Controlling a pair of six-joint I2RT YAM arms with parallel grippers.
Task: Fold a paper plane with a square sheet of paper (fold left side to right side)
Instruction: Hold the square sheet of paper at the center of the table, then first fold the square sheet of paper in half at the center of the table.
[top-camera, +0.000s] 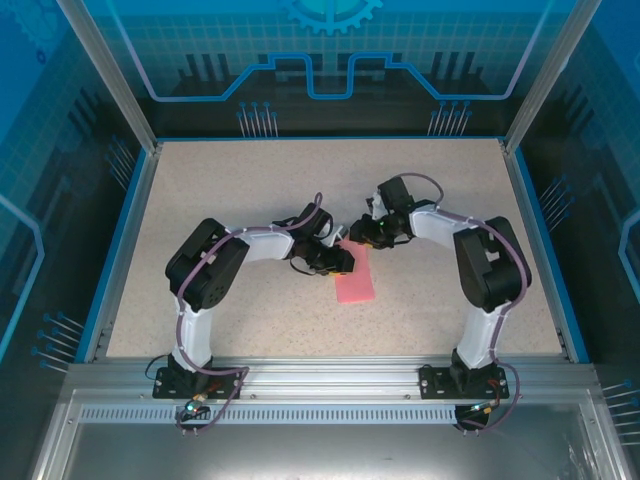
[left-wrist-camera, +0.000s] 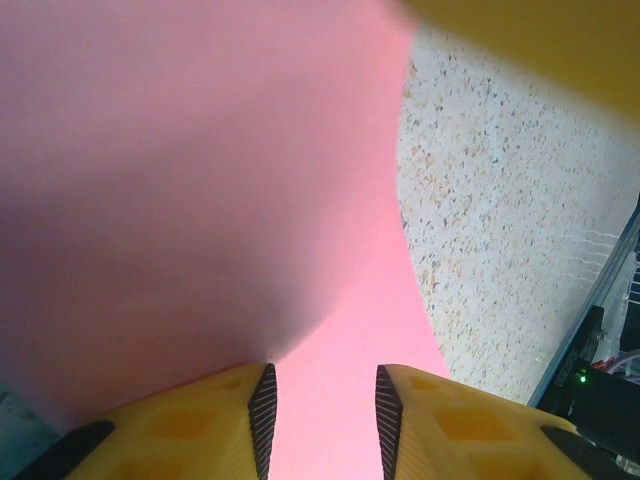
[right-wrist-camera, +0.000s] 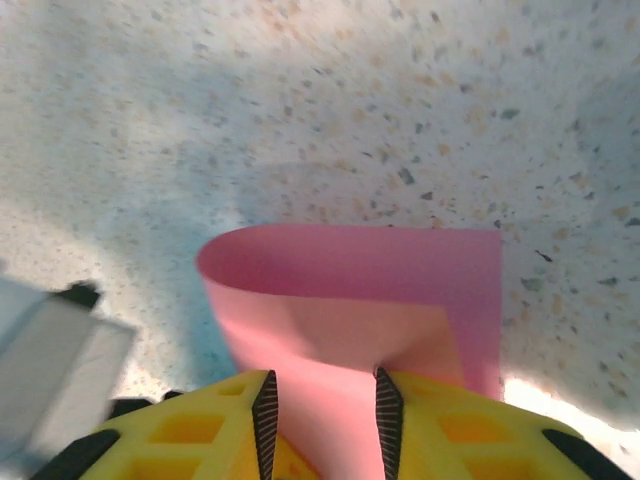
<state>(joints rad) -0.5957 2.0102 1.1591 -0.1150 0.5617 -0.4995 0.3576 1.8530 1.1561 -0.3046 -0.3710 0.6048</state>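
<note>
As each wrist view shows, the square sheet of paper (right-wrist-camera: 400, 270) runs to bottom centre, showing between the parted jaws of the left gripper (left-wrist-camera: 322, 415) and the right gripper (right-wrist-camera: 322, 420).

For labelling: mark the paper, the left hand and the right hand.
paper (top-camera: 357, 287), top view, its flat near part.
left hand (left-wrist-camera: 322, 388), left wrist view, gap between fingertips.
right hand (right-wrist-camera: 323, 388), right wrist view, gap between fingertips.
</note>
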